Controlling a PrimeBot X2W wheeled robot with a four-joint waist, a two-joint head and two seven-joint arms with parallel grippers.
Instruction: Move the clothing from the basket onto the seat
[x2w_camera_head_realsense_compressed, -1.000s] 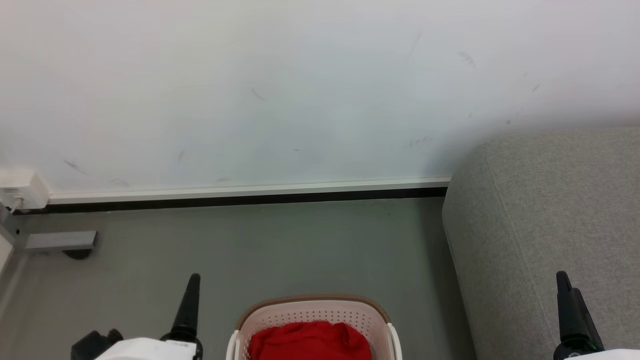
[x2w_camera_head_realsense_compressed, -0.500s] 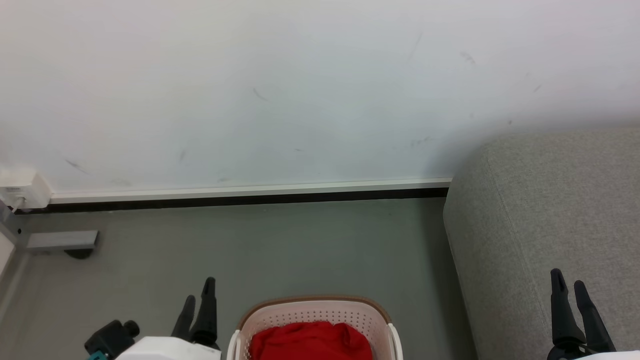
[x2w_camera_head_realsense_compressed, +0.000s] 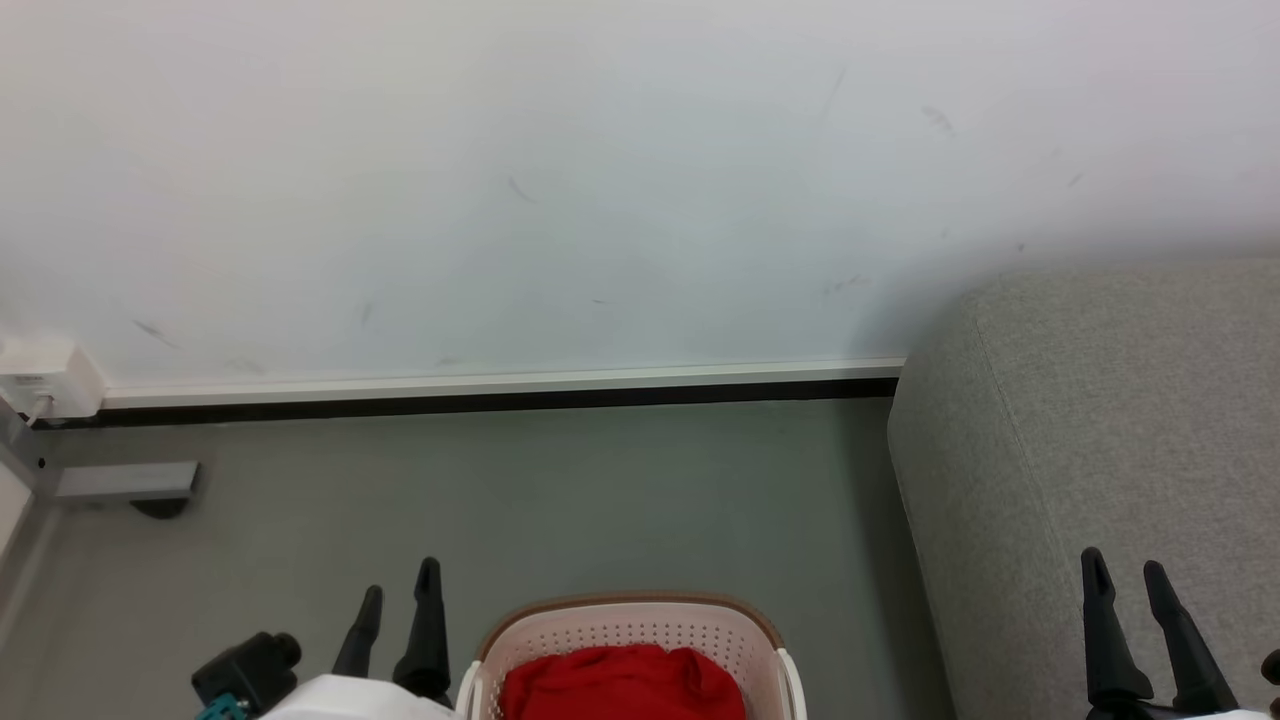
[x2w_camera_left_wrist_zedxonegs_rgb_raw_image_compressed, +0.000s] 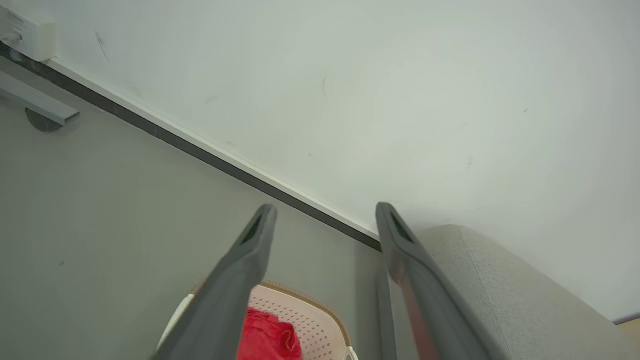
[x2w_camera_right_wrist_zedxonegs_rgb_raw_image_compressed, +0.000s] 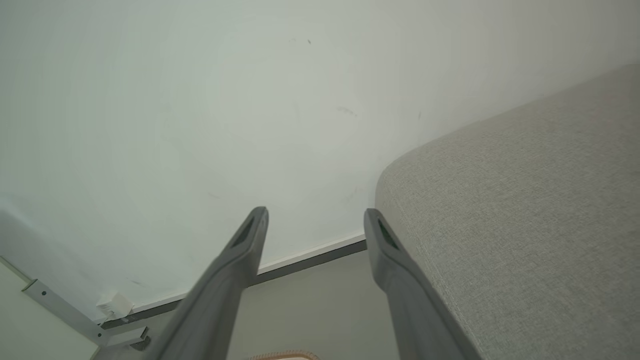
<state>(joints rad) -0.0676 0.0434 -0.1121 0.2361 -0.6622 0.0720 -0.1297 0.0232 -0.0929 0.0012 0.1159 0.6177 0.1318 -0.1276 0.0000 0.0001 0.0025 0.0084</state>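
Clothing (x2w_camera_head_realsense_compressed: 620, 682) heaped in the basket (x2w_camera_head_realsense_compressed: 630, 603) at six o'clock
I see left gripper (x2w_camera_head_realsense_compressed: 400, 578) and right gripper (x2w_camera_head_realsense_compressed: 1122, 562) both spread, empty; seat (x2w_camera_head_realsense_compressed: 1100, 420) at three o'clock

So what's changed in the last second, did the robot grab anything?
Nothing grabbed. Both wrists rolled: each pair of jaws, edge-on a second ago, now shows its two fingers side by side, the left fingers and the right fingers, open and empty. The left arm also slid slightly toward the basket. The red clothing in the basket and the sofa stayed put.
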